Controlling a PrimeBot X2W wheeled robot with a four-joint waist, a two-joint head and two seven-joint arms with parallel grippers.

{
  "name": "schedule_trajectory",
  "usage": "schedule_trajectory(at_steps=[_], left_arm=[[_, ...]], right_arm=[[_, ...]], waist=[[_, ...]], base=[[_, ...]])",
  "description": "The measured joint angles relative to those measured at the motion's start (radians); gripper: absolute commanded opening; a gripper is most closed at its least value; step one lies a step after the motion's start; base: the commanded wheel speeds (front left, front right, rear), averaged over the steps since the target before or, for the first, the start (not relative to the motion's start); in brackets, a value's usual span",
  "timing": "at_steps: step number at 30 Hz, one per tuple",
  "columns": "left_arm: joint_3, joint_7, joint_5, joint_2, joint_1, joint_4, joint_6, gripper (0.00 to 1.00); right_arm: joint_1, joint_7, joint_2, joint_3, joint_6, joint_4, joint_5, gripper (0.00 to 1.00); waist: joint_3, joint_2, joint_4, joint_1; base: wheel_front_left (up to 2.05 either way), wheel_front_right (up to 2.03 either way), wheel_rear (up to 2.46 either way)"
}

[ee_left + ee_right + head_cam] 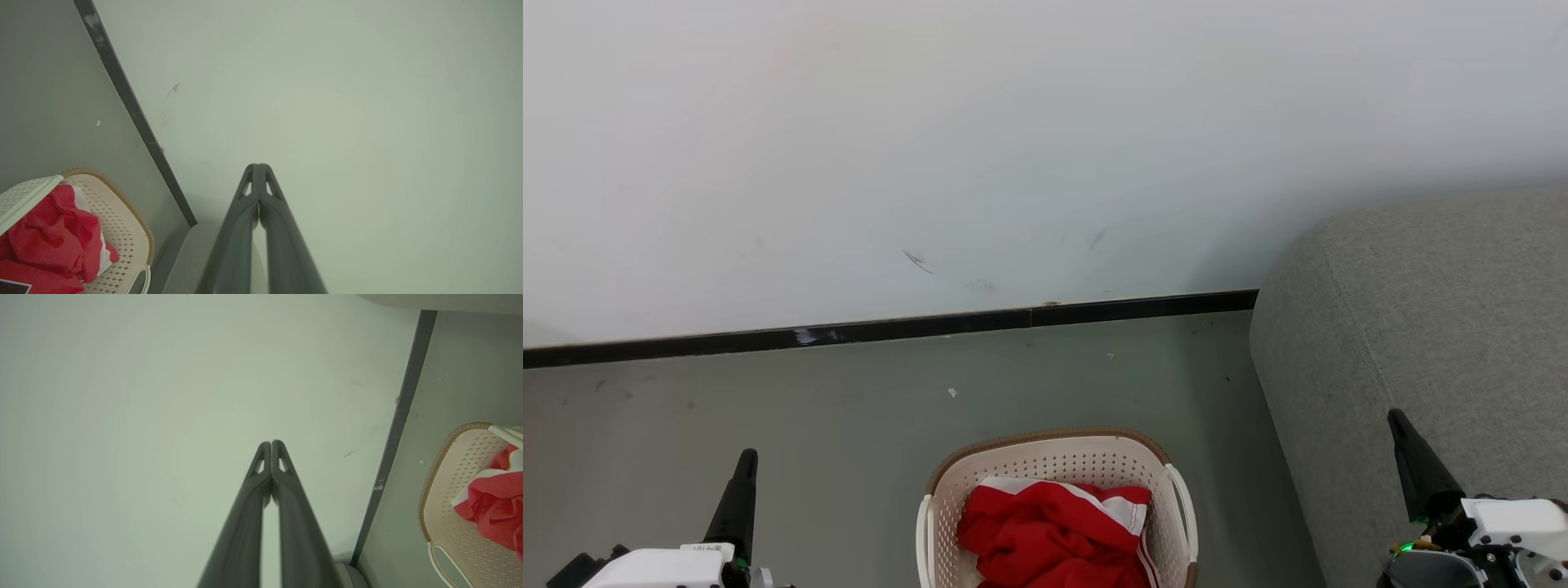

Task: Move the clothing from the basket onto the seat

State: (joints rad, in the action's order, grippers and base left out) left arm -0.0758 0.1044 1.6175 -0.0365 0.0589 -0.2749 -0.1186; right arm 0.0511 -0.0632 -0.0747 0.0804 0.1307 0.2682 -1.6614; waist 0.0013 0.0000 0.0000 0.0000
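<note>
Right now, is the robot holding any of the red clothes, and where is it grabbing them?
Nothing is held. The left gripper and the right gripper are both shut and empty, and the red clothes lie in the basket.

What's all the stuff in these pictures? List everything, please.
Floor: one, grey-green, underneath.
Wall: one, white, scuffed, behind.
Skirting strip: one, black, at the wall's foot.
Rounded fabric sofa: one, grey, right.
Perforated plastic basket with brown rim: one, cream-white, on the floor left of the sofa.
Soft red fabric clothing with white trim: one crumpled heap, red, in the basket.
Left gripper: one, dark, shut, lower left.
Right gripper: one, dark, shut, lower right.
</note>
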Motion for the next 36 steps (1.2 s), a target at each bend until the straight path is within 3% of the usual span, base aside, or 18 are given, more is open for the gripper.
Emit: schedule_trajectory(at_steps=[36], left_arm=[[-0.002,0.0,0.0,0.0,0.0,0.0,-0.004,0.0]], right_arm=[[0.0,0.0,0.002,0.002,0.0,0.0,0.0,0.0]], waist=[[0.0,0.0,0.0,0.0]], base=[[0.0,0.0,0.0]])
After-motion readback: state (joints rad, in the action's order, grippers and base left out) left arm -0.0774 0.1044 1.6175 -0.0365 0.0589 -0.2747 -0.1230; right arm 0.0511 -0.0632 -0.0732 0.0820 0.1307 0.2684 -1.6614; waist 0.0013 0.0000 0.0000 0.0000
